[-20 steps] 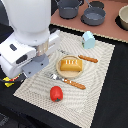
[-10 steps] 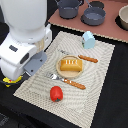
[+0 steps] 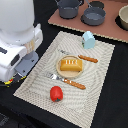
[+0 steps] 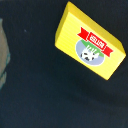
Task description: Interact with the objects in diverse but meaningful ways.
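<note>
Nothing looks handled yet: bread loaf (image 3: pixel 70 65) is sitting on the round plate (image 3: pixel 60 72), tomato (image 3: pixel 56 93) is lying on the placemat (image 3: pixel 95 100), carton (image 3: pixel 88 39) is standing at the mat's far edge, pans (image 3: pixel 93 15) are resting on the board behind. The arm is hanging at the exterior view's left, off the mat. The wrist view is showing the butter packet (image 4: pixel 89 41) lying flat on dark tabletop, under the camera. The pincer itself is holding nothing, but its opening cannot be told.

The white Panda arm (image 3: pixel 17 42) is looming at the exterior view's nine o'clock, its bulky wrist pointing downward; whether its fingers are open or shut cannot be told.
</note>
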